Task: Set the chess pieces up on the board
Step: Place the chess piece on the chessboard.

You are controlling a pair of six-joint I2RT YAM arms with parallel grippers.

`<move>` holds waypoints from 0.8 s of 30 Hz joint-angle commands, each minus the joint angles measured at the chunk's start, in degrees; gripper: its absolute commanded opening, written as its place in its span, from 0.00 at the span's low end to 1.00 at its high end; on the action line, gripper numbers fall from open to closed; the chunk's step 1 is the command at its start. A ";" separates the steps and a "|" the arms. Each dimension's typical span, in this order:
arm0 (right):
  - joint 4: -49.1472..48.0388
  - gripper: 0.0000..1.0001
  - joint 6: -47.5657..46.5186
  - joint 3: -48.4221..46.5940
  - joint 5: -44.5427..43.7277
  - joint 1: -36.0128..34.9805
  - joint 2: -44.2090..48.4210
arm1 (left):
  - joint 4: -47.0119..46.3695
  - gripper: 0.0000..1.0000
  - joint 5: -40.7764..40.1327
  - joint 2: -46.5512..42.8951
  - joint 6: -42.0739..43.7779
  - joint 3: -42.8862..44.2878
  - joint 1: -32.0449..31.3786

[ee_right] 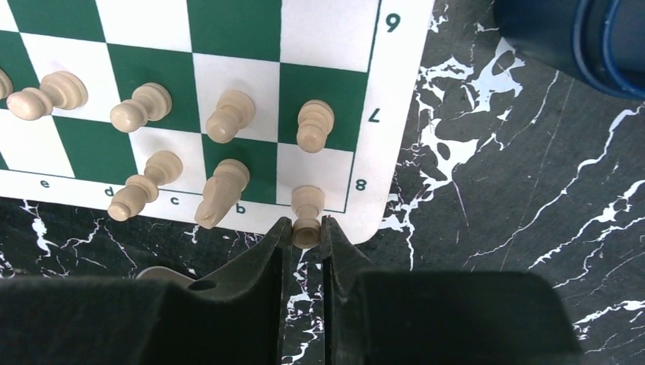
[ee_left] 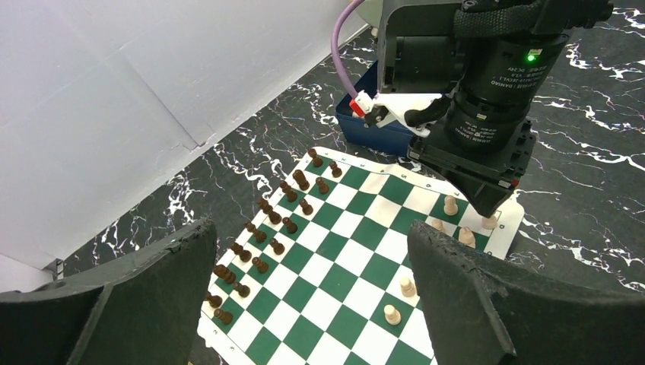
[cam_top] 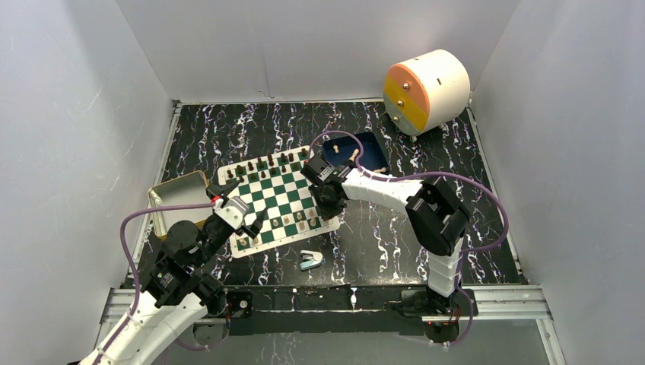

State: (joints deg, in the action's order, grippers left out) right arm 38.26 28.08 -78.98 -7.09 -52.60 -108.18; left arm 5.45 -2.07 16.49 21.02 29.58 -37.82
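Right claw: we saw the right claw [ee_right: 306, 245] clenched on a tan piece [ee_right: 307, 201], its two tips pinching the piece from either side.
Held piece: it sat at the corner square marked 8, over the white border of the board [ee_right: 366, 114].
Left claw: the left claw [ee_left: 319, 304] was released, its fingers [ee_left: 137, 304] spread wide with nothing between them, above the near left part of the board.
Board: we found it flat on the dark marbled table [cam_top: 395, 236], slightly turned, between a grey tin [cam_top: 179, 199] on the left and a blue tray [cam_top: 378, 147] at the far right.
Dark pieces: the dark pieces [ee_left: 262, 243] stood in two rows along one edge, the far one in the top view.
Tan pieces: six other tan pieces [ee_right: 228, 115] stood in the last two rows beside the held one; more stood further along that edge.
Tray: at least one tan piece lay inside it.
Stapler: a light-blue stapler [cam_top: 310, 260] lay on the table just off the board's near corner.
Drum: a white drum [cam_top: 437, 87] with an orange face lay in the far right corner.
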 commanded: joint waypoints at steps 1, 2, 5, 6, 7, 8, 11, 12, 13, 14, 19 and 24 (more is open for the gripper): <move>1.21 0.25 -0.02 -2.56 -2.75 -0.39 -0.03 | -0.66 0.92 0.23 -0.48 0.43 -0.15 0.08; 1.28 0.25 0.10 -2.72 -2.97 -0.40 0.01 | -0.58 0.92 0.22 -0.51 0.43 -0.14 0.04; 0.95 0.26 0.19 -2.79 -3.34 -0.45 0.50 | -0.21 0.92 0.27 -0.66 0.43 -0.06 0.03; 0.80 0.26 0.17 -2.90 -3.44 -0.48 0.56 | -0.23 0.92 0.23 -0.79 0.43 -0.05 0.03; 0.77 0.26 0.14 -2.99 -3.60 -0.48 0.53 | -0.24 0.92 0.22 -0.91 0.43 -0.13 0.05; 0.80 0.26 0.26 -3.22 -3.85 -0.49 0.49 | -0.33 0.92 0.14 -0.95 0.43 -0.18 0.08; 0.19 0.26 0.31 -3.26 -3.49 -0.44 0.53 | -0.06 0.93 0.13 -0.78 0.29 -0.06 0.08; 0.15 0.26 0.31 -3.45 -3.40 -0.44 0.53 | 0.08 0.93 0.32 -0.65 0.26 -0.02 0.06; 0.21 0.26 0.31 -3.67 -3.37 -0.46 0.41 | 0.21 0.92 0.53 -0.67 0.24 0.03 0.03; 0.30 0.26 0.31 -3.87 -3.29 -0.48 0.18 | 0.25 0.92 0.57 -0.65 0.21 0.11 0.07; 0.58 0.25 0.14 -5.14 -3.27 -0.48 -1.39 | 0.26 0.92 0.48 -0.74 0.25 0.05 0.11; 1.47 0.26 0.14 -6.85 -3.16 -0.52 -3.44 | 0.62 0.93 0.57 -0.33 0.49 0.15 0.04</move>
State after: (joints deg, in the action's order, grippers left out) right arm 39.07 28.10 -83.22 -9.30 -52.80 -110.52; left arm 6.50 -1.96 16.27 21.02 29.58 -37.82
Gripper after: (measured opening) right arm 0.261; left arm 0.924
